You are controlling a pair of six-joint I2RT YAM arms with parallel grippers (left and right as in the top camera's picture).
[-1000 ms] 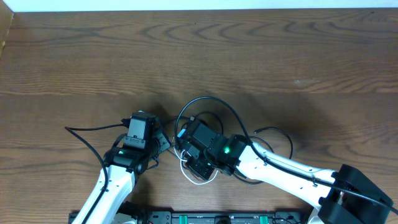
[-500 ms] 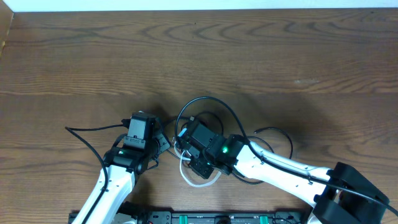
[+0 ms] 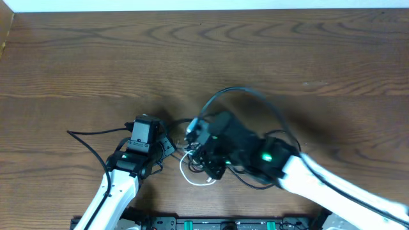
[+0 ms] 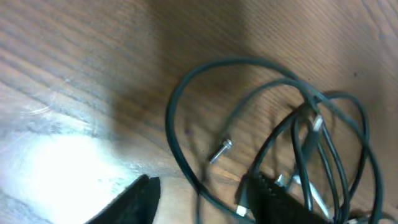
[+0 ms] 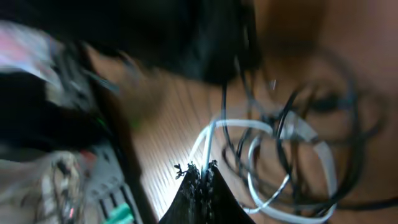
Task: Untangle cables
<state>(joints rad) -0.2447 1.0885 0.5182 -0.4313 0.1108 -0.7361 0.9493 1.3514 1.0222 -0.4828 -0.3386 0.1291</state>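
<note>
Right tool (image 5: 200,169) closed tight over tangled cables (image 5: 239,124); left tool (image 4: 202,186) parted, black loop (image 4: 171,118) and silver plug (image 4: 220,151) ahead.

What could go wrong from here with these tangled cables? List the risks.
1. The right tool is shut in the middle of the white cable and the black cables, which cross one another. Its arm looks blurred with motion, so a pull may tighten the tangle rather than free it.
2. The left tool is open and grips nothing, so the whole bundle may drag across the table.
</note>
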